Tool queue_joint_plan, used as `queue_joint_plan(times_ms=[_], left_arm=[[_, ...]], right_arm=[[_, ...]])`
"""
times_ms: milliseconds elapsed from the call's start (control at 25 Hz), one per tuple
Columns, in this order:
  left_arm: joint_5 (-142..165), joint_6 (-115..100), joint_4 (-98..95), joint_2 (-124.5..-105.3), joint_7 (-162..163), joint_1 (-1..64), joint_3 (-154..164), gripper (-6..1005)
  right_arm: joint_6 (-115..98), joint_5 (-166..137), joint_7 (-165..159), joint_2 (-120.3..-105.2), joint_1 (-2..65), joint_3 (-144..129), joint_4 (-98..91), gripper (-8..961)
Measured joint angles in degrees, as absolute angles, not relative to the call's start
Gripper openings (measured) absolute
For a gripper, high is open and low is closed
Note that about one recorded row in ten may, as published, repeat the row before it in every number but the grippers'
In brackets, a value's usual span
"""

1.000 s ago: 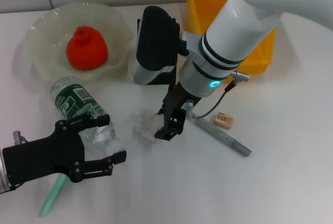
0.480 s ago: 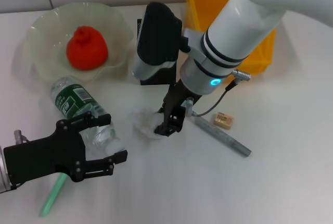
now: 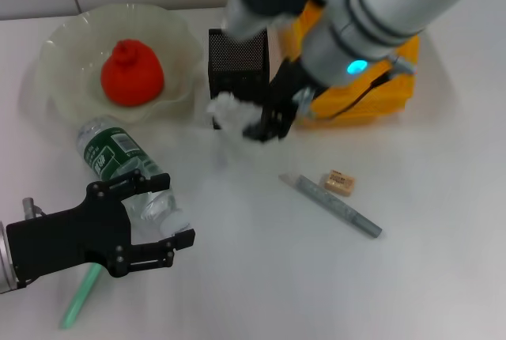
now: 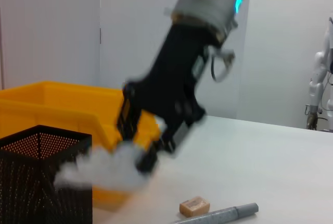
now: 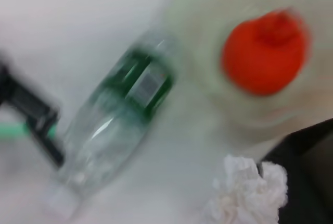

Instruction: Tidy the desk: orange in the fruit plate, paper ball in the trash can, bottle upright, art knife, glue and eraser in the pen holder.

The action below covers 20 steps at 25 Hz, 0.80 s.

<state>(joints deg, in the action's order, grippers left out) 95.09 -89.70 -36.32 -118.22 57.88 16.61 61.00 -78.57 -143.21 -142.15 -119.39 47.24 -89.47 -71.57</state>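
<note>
My right gripper (image 3: 254, 125) is shut on the white paper ball (image 3: 228, 111) and holds it off the table in front of the black mesh pen holder (image 3: 237, 59), beside the yellow trash can (image 3: 379, 87). The paper ball also shows in the left wrist view (image 4: 104, 166) and the right wrist view (image 5: 250, 193). The orange (image 3: 132, 75) sits in the pale-green fruit plate (image 3: 55, 47). The bottle (image 3: 118, 158) lies on its side. My left gripper (image 3: 170, 209) is open around its cap end. The tan eraser (image 3: 339, 182) lies on the table.
A grey pen-shaped tool (image 3: 332, 205) lies beside the eraser at the right. A mint-green stick (image 3: 79, 296) lies near the front left, partly under my left gripper. A wall stands behind the table.
My right gripper closed on the paper ball on the table, then lifted it up and back toward the pen holder and trash can. The left gripper and bottle have not moved.
</note>
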Motion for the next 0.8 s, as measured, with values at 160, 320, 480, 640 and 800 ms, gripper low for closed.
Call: queue_joint_plan(times_ms=[160,320,480,640,800], left_arm=[[95.1,-89.7,-36.3,-118.22,57.9,16.6,61.0,867],[95.1,-89.7,-36.3,-118.21,57.9,16.6,61.0,867],[95.1,-89.8,-36.2,-118.21,57.9,16.6,61.0,867],[95.1,-89.9,-36.2,-118.21,57.9,16.6,61.0,867],[95.1,-89.9,-36.2,-118.21,57.9,16.7,61.1,867]], right_arm=[[-81.3,-143.2,-142.3,-119.37,44.7,-80.7,-78.3,376],[-82.4,-144.1,-142.4,-119.31,42.3,-72.5,-83.2,372],[-82.0,-146.9,-142.4,-119.22,40.9,-65.7,-84.6,369],[-80.6,-148.6,-142.0,-119.11,40.3,-62.5,-83.6,367],[-77.2,-150.0,-141.4,-119.09,39.4,-62.7,-81.1,365]])
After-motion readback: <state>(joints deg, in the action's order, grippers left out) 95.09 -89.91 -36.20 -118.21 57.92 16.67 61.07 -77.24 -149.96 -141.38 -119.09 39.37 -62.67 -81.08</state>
